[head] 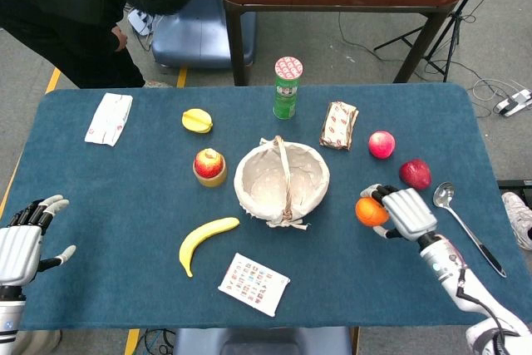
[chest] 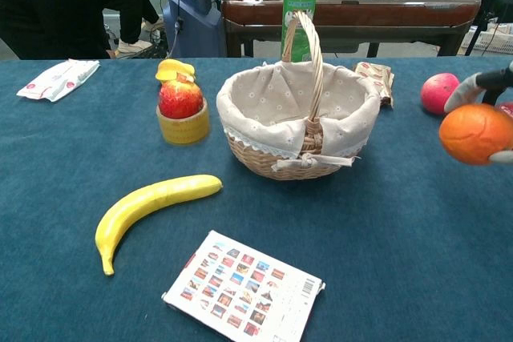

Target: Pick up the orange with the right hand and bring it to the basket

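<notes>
My right hand (head: 406, 212) holds the orange (head: 371, 211) lifted above the blue cloth, to the right of the wicker basket (head: 281, 180). In the chest view the orange (chest: 476, 133) hangs at the right edge, level with the basket's rim (chest: 240, 86), with fingers (chest: 463, 90) wrapped over its top. The basket has a pale cloth lining, an upright handle and nothing inside. My left hand (head: 22, 243) hovers over the near left corner of the table, fingers spread, holding nothing.
A pink apple (head: 381, 144), a dark red apple (head: 415, 174) and a spoon (head: 465, 225) lie close to the right hand. A banana (head: 204, 240), a card (head: 253, 283), an apple on a tape roll (head: 209, 165), a green can (head: 287, 86) and a snack bar (head: 339, 125) surround the basket. A person leans in at the far left.
</notes>
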`<move>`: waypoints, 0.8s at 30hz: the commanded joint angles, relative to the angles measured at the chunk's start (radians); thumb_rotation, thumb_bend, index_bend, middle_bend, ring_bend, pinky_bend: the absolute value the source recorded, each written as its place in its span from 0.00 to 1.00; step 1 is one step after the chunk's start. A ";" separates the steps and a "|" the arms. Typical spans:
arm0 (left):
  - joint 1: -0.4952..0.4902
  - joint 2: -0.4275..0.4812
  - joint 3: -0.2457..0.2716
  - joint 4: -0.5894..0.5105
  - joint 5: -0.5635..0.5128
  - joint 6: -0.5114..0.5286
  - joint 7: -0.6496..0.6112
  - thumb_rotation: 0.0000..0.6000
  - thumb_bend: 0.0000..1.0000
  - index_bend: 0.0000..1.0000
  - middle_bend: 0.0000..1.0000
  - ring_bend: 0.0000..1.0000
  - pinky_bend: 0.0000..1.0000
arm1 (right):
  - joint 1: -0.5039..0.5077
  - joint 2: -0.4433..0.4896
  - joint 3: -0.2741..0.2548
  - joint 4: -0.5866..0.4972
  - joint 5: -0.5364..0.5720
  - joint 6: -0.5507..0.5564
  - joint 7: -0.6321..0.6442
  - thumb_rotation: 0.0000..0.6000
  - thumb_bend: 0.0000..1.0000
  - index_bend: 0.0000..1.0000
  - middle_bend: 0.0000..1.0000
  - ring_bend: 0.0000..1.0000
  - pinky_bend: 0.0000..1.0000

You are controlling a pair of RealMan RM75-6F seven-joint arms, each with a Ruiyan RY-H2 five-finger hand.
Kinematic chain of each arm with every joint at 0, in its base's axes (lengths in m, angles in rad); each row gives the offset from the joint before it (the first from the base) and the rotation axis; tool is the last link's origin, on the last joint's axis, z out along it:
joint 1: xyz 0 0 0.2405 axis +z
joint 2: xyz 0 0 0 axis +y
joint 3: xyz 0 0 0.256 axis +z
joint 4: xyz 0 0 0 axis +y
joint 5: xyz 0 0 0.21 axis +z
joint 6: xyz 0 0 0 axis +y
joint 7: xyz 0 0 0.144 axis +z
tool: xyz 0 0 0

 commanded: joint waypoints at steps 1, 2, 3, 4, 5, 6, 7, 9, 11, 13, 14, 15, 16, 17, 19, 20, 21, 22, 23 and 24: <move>0.000 -0.001 0.000 -0.001 0.001 0.000 0.001 1.00 0.17 0.27 0.20 0.17 0.23 | 0.019 0.048 0.044 -0.042 0.006 0.018 0.041 1.00 0.28 0.41 0.38 0.36 0.64; 0.000 -0.001 0.000 -0.001 0.001 0.001 0.002 1.00 0.17 0.27 0.20 0.17 0.23 | 0.027 0.052 0.054 -0.044 0.011 0.016 0.046 1.00 0.28 0.41 0.38 0.36 0.64; 0.000 0.000 0.000 -0.001 0.001 0.001 0.001 1.00 0.17 0.27 0.20 0.17 0.23 | 0.036 0.054 0.064 -0.045 0.019 0.010 0.050 1.00 0.28 0.41 0.38 0.36 0.64; 0.001 0.000 0.000 -0.001 0.001 0.002 0.000 1.00 0.17 0.27 0.20 0.17 0.23 | 0.051 0.053 0.078 -0.044 0.034 -0.003 0.051 1.00 0.28 0.41 0.38 0.36 0.64; 0.001 0.000 0.000 -0.001 0.001 0.002 0.000 1.00 0.17 0.27 0.19 0.17 0.23 | 0.062 0.050 0.088 -0.043 0.046 -0.013 0.051 1.00 0.28 0.41 0.38 0.36 0.64; 0.002 0.000 0.000 0.000 0.001 0.003 0.000 1.00 0.17 0.27 0.19 0.17 0.23 | 0.074 0.045 0.097 -0.042 0.057 -0.024 0.051 1.00 0.28 0.41 0.37 0.36 0.64; 0.003 0.000 0.000 0.000 0.001 0.005 0.000 1.00 0.17 0.27 0.19 0.17 0.23 | 0.090 0.038 0.107 -0.041 0.070 -0.040 0.050 1.00 0.28 0.41 0.37 0.36 0.64; 0.005 0.000 0.001 0.000 0.001 0.007 0.000 1.00 0.17 0.27 0.19 0.17 0.23 | 0.113 0.024 0.118 -0.041 0.082 -0.059 0.044 1.00 0.28 0.41 0.36 0.36 0.64; 0.006 0.000 0.001 0.001 0.000 0.008 0.000 1.00 0.17 0.27 0.19 0.17 0.23 | 0.138 0.003 0.127 -0.038 0.095 -0.079 0.034 1.00 0.28 0.41 0.36 0.36 0.64; 0.008 0.001 0.001 0.002 0.000 0.009 -0.001 1.00 0.17 0.27 0.19 0.17 0.23 | 0.162 -0.019 0.135 -0.034 0.111 -0.098 0.023 1.00 0.28 0.41 0.35 0.36 0.64; 0.008 0.001 0.001 0.002 0.000 0.009 -0.001 1.00 0.17 0.27 0.19 0.17 0.23 | 0.172 -0.028 0.138 -0.032 0.117 -0.106 0.018 1.00 0.27 0.41 0.35 0.36 0.64; 0.008 0.001 0.001 0.002 0.000 0.009 -0.001 1.00 0.17 0.27 0.19 0.17 0.23 | 0.183 -0.039 0.140 -0.031 0.125 -0.115 0.013 1.00 0.27 0.41 0.34 0.36 0.64; 0.008 0.001 0.001 0.003 0.000 0.009 -0.001 1.00 0.17 0.27 0.19 0.17 0.23 | 0.191 -0.047 0.142 -0.029 0.132 -0.121 0.009 1.00 0.27 0.41 0.34 0.36 0.64; 0.009 0.001 0.001 0.003 0.000 0.009 -0.001 1.00 0.17 0.27 0.19 0.17 0.23 | 0.198 -0.055 0.144 -0.027 0.138 -0.127 0.006 1.00 0.28 0.40 0.33 0.35 0.64; 0.009 0.001 0.001 0.004 -0.001 0.009 -0.001 1.00 0.17 0.27 0.19 0.17 0.23 | 0.214 -0.073 0.147 -0.021 0.153 -0.140 0.002 1.00 0.28 0.37 0.31 0.33 0.63; 0.009 0.000 0.001 0.004 -0.001 0.009 -0.001 1.00 0.17 0.27 0.19 0.17 0.23 | 0.220 -0.081 0.148 -0.018 0.159 -0.144 0.002 1.00 0.28 0.36 0.31 0.32 0.62; 0.010 0.000 0.002 0.004 0.000 0.009 -0.002 1.00 0.17 0.27 0.19 0.17 0.23 | 0.226 -0.091 0.147 -0.012 0.165 -0.151 0.003 1.00 0.28 0.33 0.29 0.30 0.62; 0.010 0.000 0.002 0.004 0.000 0.009 -0.002 1.00 0.17 0.27 0.19 0.17 0.23 | 0.230 -0.097 0.146 -0.008 0.170 -0.155 0.004 1.00 0.28 0.29 0.28 0.29 0.61; 0.010 -0.001 0.002 0.005 0.001 0.010 -0.002 1.00 0.17 0.27 0.19 0.17 0.23 | 0.234 -0.102 0.146 -0.004 0.174 -0.159 0.006 1.00 0.27 0.27 0.27 0.28 0.60; 0.010 -0.001 0.002 0.005 0.002 0.010 -0.003 1.00 0.17 0.27 0.19 0.17 0.23 | 0.237 -0.107 0.145 -0.001 0.177 -0.161 0.008 1.00 0.27 0.22 0.24 0.25 0.58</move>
